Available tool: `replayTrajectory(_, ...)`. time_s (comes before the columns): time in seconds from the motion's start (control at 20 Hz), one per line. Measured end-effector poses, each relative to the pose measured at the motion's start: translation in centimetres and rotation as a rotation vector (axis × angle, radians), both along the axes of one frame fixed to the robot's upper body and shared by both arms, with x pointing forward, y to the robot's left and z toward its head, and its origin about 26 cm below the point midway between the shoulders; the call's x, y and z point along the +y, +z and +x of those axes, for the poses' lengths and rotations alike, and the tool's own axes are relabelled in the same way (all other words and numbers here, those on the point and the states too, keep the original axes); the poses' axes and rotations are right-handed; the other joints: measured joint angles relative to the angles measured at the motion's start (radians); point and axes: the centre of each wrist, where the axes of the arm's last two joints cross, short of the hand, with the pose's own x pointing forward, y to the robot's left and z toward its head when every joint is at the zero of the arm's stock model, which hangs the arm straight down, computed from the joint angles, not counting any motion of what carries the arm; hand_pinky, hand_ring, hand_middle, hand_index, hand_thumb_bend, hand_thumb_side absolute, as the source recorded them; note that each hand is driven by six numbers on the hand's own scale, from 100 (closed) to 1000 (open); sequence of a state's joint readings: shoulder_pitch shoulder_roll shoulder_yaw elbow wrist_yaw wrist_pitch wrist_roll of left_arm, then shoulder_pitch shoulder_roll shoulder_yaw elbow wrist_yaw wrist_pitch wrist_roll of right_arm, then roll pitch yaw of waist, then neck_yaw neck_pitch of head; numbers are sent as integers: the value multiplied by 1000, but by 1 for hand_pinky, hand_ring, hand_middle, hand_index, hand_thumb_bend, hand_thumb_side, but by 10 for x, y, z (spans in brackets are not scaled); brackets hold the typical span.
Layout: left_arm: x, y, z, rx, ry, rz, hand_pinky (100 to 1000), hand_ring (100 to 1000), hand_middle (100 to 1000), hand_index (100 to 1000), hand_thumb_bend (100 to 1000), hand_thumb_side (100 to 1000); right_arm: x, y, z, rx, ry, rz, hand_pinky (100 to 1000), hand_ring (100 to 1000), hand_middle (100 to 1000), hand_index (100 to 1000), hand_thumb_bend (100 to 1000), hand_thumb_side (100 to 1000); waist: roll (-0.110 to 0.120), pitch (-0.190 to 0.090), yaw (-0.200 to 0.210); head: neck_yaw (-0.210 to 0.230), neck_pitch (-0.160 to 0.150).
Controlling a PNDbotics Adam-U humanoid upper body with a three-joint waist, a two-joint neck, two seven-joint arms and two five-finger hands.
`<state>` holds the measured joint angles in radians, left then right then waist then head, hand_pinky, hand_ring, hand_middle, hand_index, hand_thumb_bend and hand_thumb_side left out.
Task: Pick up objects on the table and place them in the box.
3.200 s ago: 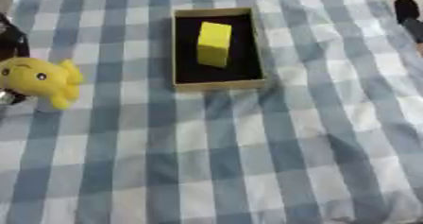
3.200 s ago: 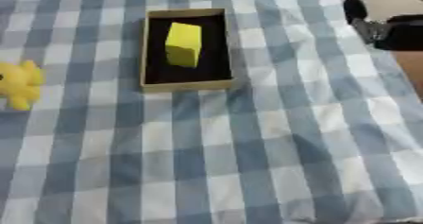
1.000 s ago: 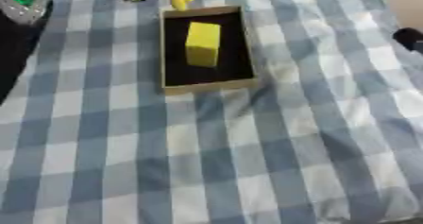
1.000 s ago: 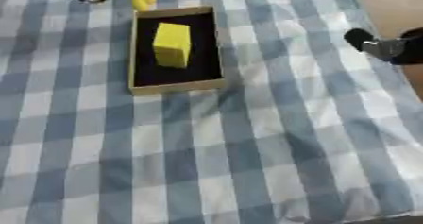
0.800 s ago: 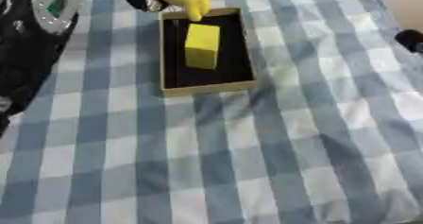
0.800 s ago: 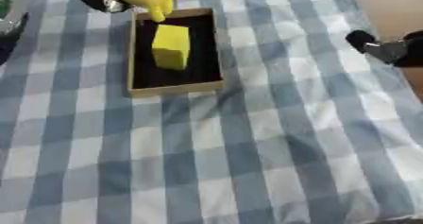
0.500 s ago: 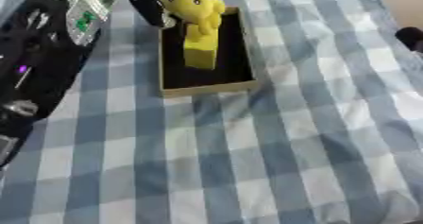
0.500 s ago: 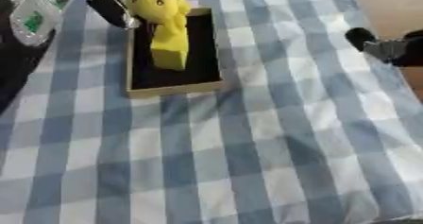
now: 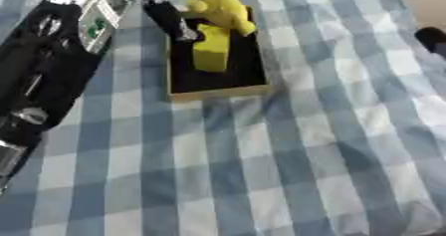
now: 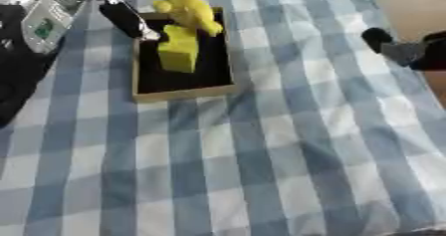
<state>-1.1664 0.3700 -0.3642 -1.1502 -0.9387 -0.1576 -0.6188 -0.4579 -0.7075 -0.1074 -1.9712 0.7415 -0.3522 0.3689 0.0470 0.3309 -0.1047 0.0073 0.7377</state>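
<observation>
1 left hand (image 9: 170, 16) releases yellow toy (image 9: 222, 10) over box (image 9: 218, 88).

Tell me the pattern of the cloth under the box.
Blue and white checks, clearest in the left eye view: cloth.

The box (image 9: 218, 88) sits on the bench (image 9: 287, 170) toward 12 o'clock. A block (image 9: 211, 51) stands inside it; the toy (image 9: 222, 10) is over its 12 o'clock end, left hand (image 9: 166, 12) at the toy's 9 o'clock.

Both eye views look steeply down from the head onto the checked counter (image 9: 287, 145), tilted askew. They share the box (image 9: 218, 91) up top; both eyes' frames reach the counter's right edge.
</observation>
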Motion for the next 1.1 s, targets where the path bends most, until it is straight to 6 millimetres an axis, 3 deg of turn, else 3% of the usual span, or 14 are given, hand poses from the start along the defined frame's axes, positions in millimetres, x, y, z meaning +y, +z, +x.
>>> replayTrajectory(0.2, -2, 3, -3, -5, -22, 51, 958, 973, 890, 909, 688, 553, 0, 0, 0, 0, 1, 1, 850, 903, 894, 911, 310, 384, 0, 0, 0, -4, 0)
replayTrajectory(0.45, -3, 8, -7, -8, -31, 77, 965, 981, 896, 910, 681, 543, 0, -1, 0, 0, 3, 7, 846, 902, 894, 910, 297, 391, 0, -1, 0, -10, 0)
replayTrajectory(0.55, -2, 12, -10, -20, -29, 75, 962, 978, 888, 905, 650, 520, 0, -1, 0, -1, 3, 10, 845, 902, 894, 910, 296, 389, 0, -1, 1, -12, 0)
replayTrajectory(0.7, 0, 20, -17, -55, -35, 43, 949, 964, 861, 884, 519, 467, 0, -1, 0, -1, 3, 13, 846, 902, 895, 910, 296, 390, 0, -4, 4, -19, 1)
replayTrajectory(0.9, 7, 38, -41, -137, -71, -48, 931, 947, 818, 857, 453, 350, -1, -2, 0, -2, 1, 19, 850, 903, 895, 911, 317, 377, 0, -7, 13, -36, 9)
replayTrajectory(1.1, 23, 56, -80, -221, -106, -112, 901, 915, 787, 841, 402, 332, -1, -3, 0, 2, -2, 21, 854, 904, 894, 909, 358, 344, 0, -17, 25, -56, 18)
